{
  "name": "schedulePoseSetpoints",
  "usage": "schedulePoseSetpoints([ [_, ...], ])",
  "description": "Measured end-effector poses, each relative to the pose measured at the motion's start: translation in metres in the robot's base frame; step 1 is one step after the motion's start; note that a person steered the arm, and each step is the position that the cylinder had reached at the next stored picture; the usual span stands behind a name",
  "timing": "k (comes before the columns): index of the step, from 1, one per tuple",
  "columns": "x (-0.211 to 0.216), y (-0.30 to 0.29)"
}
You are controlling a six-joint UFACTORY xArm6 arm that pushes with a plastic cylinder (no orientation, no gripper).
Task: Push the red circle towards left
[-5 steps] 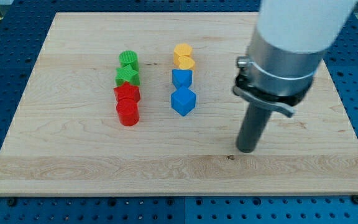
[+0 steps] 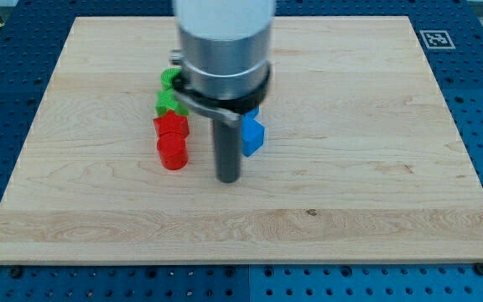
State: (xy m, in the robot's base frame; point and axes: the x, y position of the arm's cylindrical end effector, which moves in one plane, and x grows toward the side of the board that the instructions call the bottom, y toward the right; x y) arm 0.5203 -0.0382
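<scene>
The red circle lies on the wooden board, left of centre, at the bottom of a column of blocks. A second red block touches it from above. My tip rests on the board just to the right of the red circle and slightly lower in the view, a short gap apart. The arm's body hides part of the blocks behind it.
Above the red blocks, two green blocks are partly hidden by the arm. A blue block shows just right of the rod; the other blue block and the yellow ones are hidden behind the arm.
My tip has slid to the left from the board's right half, and now stands close to the red circle's right side. The blocks have not moved.
</scene>
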Motion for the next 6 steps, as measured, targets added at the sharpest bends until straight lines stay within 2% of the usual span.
schedulePoseSetpoints([
  [2, -0.039, -0.032],
  [3, -0.04, -0.033],
  [6, 0.008, -0.088],
])
